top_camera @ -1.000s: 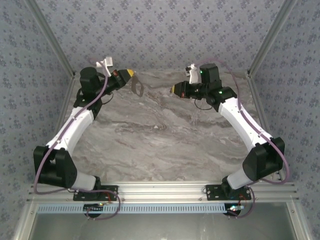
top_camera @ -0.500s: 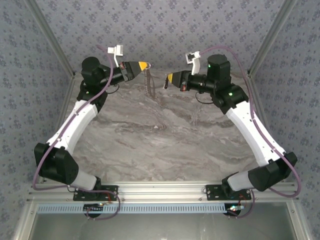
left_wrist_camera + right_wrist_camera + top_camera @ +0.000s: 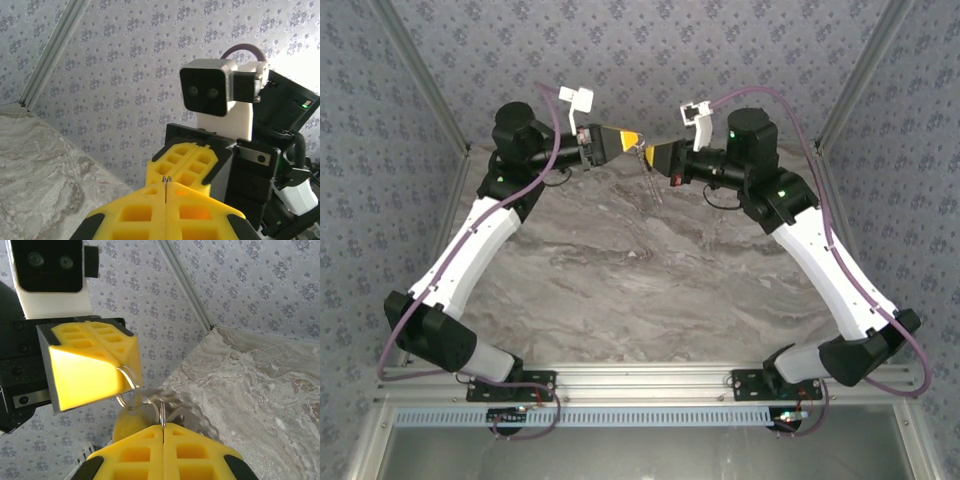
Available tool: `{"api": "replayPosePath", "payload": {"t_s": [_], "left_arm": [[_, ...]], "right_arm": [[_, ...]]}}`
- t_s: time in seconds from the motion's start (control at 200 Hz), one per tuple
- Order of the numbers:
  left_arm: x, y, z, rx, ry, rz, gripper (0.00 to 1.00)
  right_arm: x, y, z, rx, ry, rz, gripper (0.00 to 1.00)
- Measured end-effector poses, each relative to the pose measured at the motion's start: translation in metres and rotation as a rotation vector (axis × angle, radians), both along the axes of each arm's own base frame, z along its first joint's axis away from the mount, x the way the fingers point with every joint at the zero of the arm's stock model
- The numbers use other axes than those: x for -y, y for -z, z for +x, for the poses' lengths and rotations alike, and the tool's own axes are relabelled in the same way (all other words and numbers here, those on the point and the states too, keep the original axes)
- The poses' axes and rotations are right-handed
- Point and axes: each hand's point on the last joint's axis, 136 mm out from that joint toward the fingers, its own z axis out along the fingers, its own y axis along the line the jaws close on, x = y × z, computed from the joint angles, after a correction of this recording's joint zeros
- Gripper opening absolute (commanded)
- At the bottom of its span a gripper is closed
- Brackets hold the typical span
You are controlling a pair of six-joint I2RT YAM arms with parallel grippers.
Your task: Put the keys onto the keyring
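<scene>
Both grippers meet tip to tip in the air over the far middle of the table. My left gripper (image 3: 633, 137) is shut on the keyring (image 3: 129, 378), whose thin wire loop sticks out of its yellow fingers (image 3: 85, 360). A blurred grey chain-like part (image 3: 200, 415) dangles below the tips (image 3: 654, 182). My right gripper (image 3: 650, 152) is shut on the keys (image 3: 163, 412), a thin metal edge poking from the closed jaw seam right beside the keyring loop. In the left wrist view, a metal sliver pokes out of the shut left gripper (image 3: 166, 183), with the right gripper's fingers (image 3: 186, 165) just beyond.
The marble tabletop (image 3: 640, 280) lies below the arms. Patterned walls enclose it at the back and sides, with metal corner posts (image 3: 850, 90). A metal rail (image 3: 650, 385) runs along the near edge by the arm bases.
Both arms have risen and closed in toward each other, so the tips now nearly touch. The hanging keyring swung along with the left gripper. Both grippers stayed shut.
</scene>
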Motion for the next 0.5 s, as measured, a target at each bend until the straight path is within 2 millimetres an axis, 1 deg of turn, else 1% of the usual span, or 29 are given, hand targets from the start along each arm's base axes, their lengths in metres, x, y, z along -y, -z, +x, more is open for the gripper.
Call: {"api": "replayPosePath", "payload": {"t_s": [0.14, 0.3, 0.395, 0.5], "left_arm": [[0.0, 0.005, 0.001, -0.007, -0.001, 0.016, 0.0], [0.0, 0.009, 0.002, -0.005, -0.008, 0.029, 0.0], [0.0, 0.009, 0.003, 0.002, -0.016, 0.03, 0.0], [-0.001, 0.008, 0.005, 0.008, -0.034, 0.03, 0.0]], "right_arm": [[-0.004, 0.001, -0.002, 0.014, 0.008, -0.015, 0.0], [0.0, 0.005, 0.003, 0.011, 0.042, -0.035, 0.0], [0.007, 0.009, 0.006, 0.002, 0.078, -0.052, 0.0], [0.02, 0.012, 0.008, -0.006, 0.125, -0.066, 0.0]]}}
